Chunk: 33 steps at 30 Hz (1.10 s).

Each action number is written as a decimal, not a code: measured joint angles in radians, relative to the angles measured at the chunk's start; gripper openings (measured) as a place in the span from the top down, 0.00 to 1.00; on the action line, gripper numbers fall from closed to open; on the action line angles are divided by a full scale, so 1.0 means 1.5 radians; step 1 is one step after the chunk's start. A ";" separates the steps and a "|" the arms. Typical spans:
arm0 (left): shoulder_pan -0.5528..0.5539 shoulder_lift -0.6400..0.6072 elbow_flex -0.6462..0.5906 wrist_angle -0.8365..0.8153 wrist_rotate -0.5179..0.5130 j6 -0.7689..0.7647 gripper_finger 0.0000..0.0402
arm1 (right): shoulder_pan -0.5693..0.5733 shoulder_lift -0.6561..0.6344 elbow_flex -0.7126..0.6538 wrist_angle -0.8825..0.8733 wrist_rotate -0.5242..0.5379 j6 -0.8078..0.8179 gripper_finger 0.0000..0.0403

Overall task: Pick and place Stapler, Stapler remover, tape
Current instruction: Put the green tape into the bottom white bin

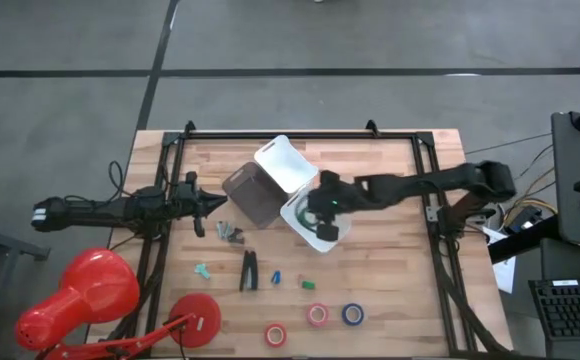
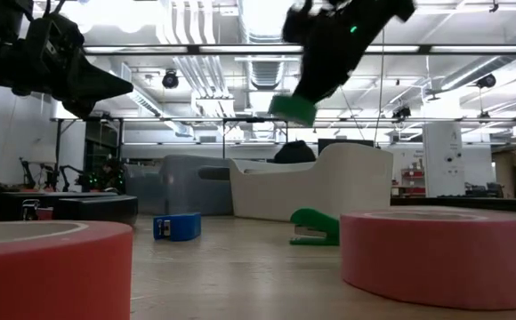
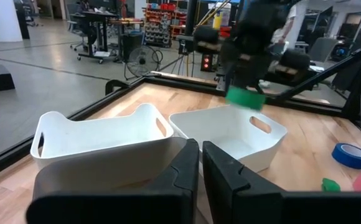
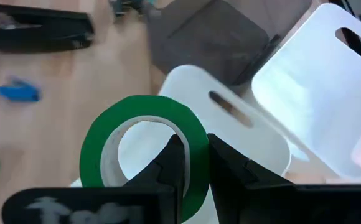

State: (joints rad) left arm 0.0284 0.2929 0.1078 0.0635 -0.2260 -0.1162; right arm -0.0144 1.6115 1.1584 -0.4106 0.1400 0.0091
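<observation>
Fingers of the right gripper pinch the glossy green tape ring above a smooth white bin; left gripper closed, empty.

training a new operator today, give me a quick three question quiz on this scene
1. True or false: the right gripper is shut on the green tape roll.
2. Which tape rolls lie on the table?
A. red, pink and blue
B. only green
C. two yellow
3. Fill in: the held roll hangs above a white ____.

Key:
1. True; its wall sits between the fingers.
2. A: the red roll, pink roll and blue roll lie at the near edge.
3. bin; the black stapler lies beside, and the left gripper waits aside.
</observation>
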 joint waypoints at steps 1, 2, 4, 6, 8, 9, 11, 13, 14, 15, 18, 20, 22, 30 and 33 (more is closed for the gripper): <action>0.000 0.001 0.000 0.000 0.000 0.000 0.94 | -0.007 0.019 0.007 -0.004 -0.001 -0.005 0.88; 0.000 0.001 0.000 0.000 0.000 0.000 0.94 | -0.013 0.036 0.014 -0.007 -0.002 -0.009 0.88; 0.000 0.002 0.000 0.000 0.000 0.000 0.94 | -0.022 0.069 0.027 -0.013 -0.001 -0.011 0.88; 0.000 0.003 0.000 -0.001 0.000 0.000 0.94 | -0.030 0.099 0.038 -0.026 0.011 -0.009 0.88; 0.000 0.003 0.000 -0.001 0.000 0.000 0.94 | -0.036 0.124 0.042 -0.029 0.012 -0.011 0.88; 0.000 0.003 0.000 -0.001 0.000 0.000 0.94 | -0.038 0.136 0.042 -0.032 0.013 -0.011 0.88; 0.000 0.003 0.000 -0.001 0.000 0.000 0.94 | -0.044 0.154 0.044 -0.033 0.015 -0.013 0.88; 0.000 0.003 0.000 -0.001 0.000 0.000 0.94 | -0.048 0.167 0.048 -0.033 0.033 -0.013 0.88; 0.000 0.003 0.000 -0.001 0.000 0.000 0.94 | -0.050 0.171 0.048 -0.033 0.044 -0.013 0.88; 0.000 0.003 0.000 -0.001 0.000 0.000 0.94 | -0.050 0.174 0.048 -0.035 0.057 -0.013 0.88; 0.000 0.003 0.000 -0.001 0.000 0.000 0.94 | -0.051 0.178 0.048 -0.034 0.086 -0.014 0.88; 0.000 0.003 0.000 -0.001 0.000 0.000 0.94 | -0.051 0.177 0.048 -0.035 0.087 -0.014 0.88; 0.000 0.003 0.000 -0.002 0.000 0.000 0.94 | -0.050 0.177 0.048 -0.034 0.086 -0.013 0.88; 0.000 0.003 0.000 -0.003 0.000 0.000 0.94 | -0.049 0.177 0.045 -0.032 0.078 -0.008 0.88; 0.000 0.003 0.000 -0.003 0.000 0.000 0.94 | -0.047 0.177 0.044 -0.032 0.076 -0.008 0.88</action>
State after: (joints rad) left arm 0.0280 0.2981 0.1078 0.0589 -0.2261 -0.1159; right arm -0.0849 1.8763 1.2240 -0.4583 0.2539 -0.0028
